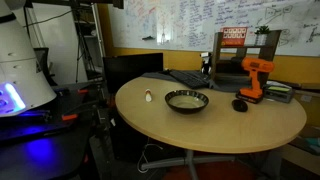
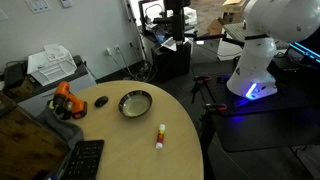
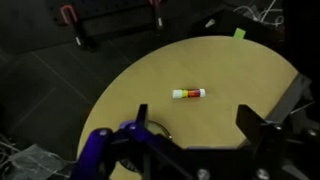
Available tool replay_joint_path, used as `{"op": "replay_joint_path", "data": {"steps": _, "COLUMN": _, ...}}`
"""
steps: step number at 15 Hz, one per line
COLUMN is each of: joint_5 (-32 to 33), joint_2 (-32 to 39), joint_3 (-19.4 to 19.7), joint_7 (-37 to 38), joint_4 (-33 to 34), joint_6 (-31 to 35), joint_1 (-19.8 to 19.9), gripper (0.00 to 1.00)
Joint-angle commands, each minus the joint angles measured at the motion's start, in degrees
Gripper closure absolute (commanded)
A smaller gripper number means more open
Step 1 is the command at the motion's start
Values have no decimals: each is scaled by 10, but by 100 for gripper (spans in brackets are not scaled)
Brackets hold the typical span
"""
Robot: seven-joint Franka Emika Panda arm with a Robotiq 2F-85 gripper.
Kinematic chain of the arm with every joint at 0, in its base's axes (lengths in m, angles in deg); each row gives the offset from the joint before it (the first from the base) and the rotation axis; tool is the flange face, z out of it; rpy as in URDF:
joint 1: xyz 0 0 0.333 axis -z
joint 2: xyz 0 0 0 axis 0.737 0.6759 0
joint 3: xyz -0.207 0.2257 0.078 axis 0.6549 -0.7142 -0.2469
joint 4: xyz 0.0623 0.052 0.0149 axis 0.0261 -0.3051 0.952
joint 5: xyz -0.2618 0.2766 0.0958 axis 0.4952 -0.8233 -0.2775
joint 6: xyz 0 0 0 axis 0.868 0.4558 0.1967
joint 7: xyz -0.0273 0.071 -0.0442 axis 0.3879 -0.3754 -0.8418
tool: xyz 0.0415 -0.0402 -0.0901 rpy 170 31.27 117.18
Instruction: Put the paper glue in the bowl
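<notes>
Wrist view: paper glue (image 3: pixel 189 93) (flat, white-ended)

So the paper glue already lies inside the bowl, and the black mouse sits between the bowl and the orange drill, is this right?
Not quite. The paper glue lies on the table, outside the bowl and apart from it; an exterior view shows this, and the bowl is empty. The black mouse does sit between the bowl and the orange drill.

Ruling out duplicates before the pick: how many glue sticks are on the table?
1. The paper glue lies on its side on the table, apart from the bowl; others could sit hidden behind the drill.
</notes>
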State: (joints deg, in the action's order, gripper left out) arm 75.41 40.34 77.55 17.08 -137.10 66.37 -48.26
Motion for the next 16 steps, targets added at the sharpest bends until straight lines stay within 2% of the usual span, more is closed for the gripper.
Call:
{"op": "replay_joint_path", "data": {"steps": 1, "joint_5": -3, "joint_2": 0, "joint_3": -5, "joint_7": -3, "joint_4": 1, "joint_6": -2, "joint_1": 6, "gripper": 0}}
{"op": "replay_joint_path", "data": {"steps": 6, "joint_5": -3, "joint_2": 0, "joint_3": -5, "joint_7": -3, "joint_4": 1, "joint_6": -2, "joint_1": 6, "gripper": 0}}
{"op": "replay_joint_path", "data": {"steps": 9, "joint_5": -3, "joint_2": 19, "joint_3": -60, "joint_7": 128, "joint_4": -13, "joint_6": 37, "joint_1": 21, "gripper": 0}}
{"op": "replay_joint_path", "data": {"steps": 11, "joint_5": -19, "joint_2": 53, "joint_3": -99, "joint_7": 213, "joint_4": -23, "joint_6": 79, "joint_1": 14, "gripper": 0}}
{"op": "replay_joint_path", "data": {"steps": 14, "joint_5": -41, "joint_2": 127, "joint_3": -153, "joint_7": 335, "joint_4": -40, "joint_6": 168, "joint_1": 8, "gripper": 0}}
{"op": "replay_joint_path", "data": {"steps": 16, "joint_5": -47, "joint_2": 187, "joint_3": -169, "joint_7": 403, "joint_4": -47, "joint_6": 241, "joint_1": 3, "gripper": 0}}
